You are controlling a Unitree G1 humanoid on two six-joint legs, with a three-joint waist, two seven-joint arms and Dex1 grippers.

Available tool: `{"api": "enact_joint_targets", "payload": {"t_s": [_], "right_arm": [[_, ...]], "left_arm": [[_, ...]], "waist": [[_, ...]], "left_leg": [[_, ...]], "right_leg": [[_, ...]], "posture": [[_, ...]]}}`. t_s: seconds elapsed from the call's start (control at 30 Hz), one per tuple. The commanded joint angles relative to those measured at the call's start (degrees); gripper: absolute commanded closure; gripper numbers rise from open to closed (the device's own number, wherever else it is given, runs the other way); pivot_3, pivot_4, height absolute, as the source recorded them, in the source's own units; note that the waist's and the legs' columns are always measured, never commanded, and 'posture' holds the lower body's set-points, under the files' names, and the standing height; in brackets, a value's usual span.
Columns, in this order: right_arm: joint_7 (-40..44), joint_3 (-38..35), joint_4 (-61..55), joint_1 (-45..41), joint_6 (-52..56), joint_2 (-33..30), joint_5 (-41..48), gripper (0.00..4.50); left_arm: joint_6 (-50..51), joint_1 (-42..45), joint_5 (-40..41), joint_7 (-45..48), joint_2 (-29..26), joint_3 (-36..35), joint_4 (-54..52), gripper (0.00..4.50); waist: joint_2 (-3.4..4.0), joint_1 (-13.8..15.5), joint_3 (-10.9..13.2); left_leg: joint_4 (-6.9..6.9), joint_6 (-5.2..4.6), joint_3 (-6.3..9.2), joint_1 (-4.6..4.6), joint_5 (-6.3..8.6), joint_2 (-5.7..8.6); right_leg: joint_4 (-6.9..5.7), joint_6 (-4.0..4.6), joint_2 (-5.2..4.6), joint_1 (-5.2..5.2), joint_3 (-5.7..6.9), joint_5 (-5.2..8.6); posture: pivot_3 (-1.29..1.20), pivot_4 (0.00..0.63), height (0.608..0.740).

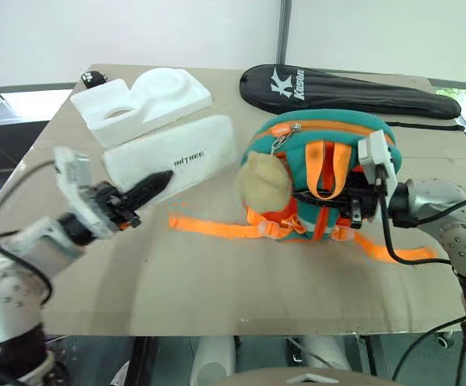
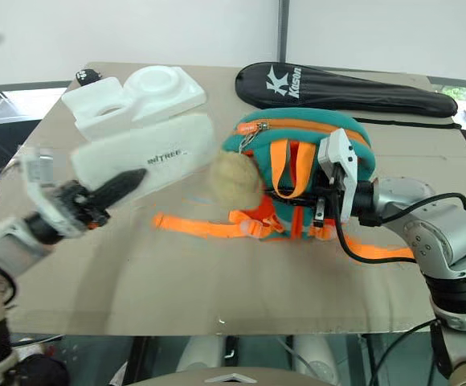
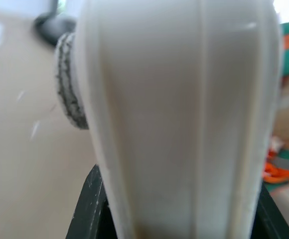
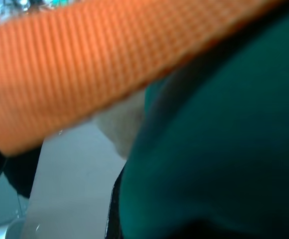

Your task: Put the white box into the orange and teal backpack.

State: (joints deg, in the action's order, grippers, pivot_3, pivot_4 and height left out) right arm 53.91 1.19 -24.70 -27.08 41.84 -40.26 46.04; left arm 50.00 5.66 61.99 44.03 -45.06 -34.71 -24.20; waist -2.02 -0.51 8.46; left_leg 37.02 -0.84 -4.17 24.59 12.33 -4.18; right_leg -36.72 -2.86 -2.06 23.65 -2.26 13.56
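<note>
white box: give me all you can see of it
The white box is a flat, translucent-white plastic case with rounded corners and small dark lettering. The left gripper is clamped on its near end and holds it, tilted, left of the orange and teal backpack and in front of the styrofoam piece.

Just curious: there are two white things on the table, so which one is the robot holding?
The flat white box with small dark lettering, clamped in the left fingers. The chunky white foam piece with round hollows lies untouched behind it.
</note>
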Motion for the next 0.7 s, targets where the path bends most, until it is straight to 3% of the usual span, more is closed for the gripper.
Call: {"api": "enact_joint_targets", "payload": {"t_s": [0.03,0.2,0.47,0.7], "right_arm": [[4.0,-2.9,1.5,0.7,-2.8,-2.2,-0.6,4.41],[6.2,-3.9,4.5,0.1,-5.1,-3.2,-1.8,4.41],[5.1,-4.0,7.0,-2.3,-2.8,-3.8,-2.6,4.41],[3.9,-3.7,6.7,-4.9,0.7,-3.1,-1.3,4.41]], "left_arm": [[-0.8,1.2,2.8,7.5,-5.9,-2.1,-1.3,3.42],[-5.3,4.0,-1.7,14.0,-10.3,3.3,-1.9,3.42],[-11.5,10.4,-7.5,20.7,-12.0,11.1,-0.7,3.42],[-10.2,14.9,-5.8,25.3,-13.8,13.2,0.8,3.42]], "waist": [[-0.03,-0.1,0.0],[0.0,0.0,0.0],[0.0,0.2,0.1],[0.0,0.0,0.1]], "left_leg": [[0.01,0.0,0.0,-0.01,0.0,-0.01],[-0.01,0.0,-0.03,0.08,0.0,-0.01],[-0.14,0.0,-0.06,0.11,0.0,-0.01],[-0.08,0.0,-0.07,0.11,0.0,-0.02]], "right_leg": [[0.0,0.0,0.0,0.01,0.01,0.0],[0.02,0.01,0.0,0.05,0.02,0.01],[0.04,-0.01,0.06,0.1,-0.02,0.0],[0.01,-0.02,0.07,0.11,-0.04,0.0]], "posture": [[0.0,0.15,0.74],[0.0,0.15,0.74],[0.0,0.15,0.74],[0.0,0.15,0.74]]}}
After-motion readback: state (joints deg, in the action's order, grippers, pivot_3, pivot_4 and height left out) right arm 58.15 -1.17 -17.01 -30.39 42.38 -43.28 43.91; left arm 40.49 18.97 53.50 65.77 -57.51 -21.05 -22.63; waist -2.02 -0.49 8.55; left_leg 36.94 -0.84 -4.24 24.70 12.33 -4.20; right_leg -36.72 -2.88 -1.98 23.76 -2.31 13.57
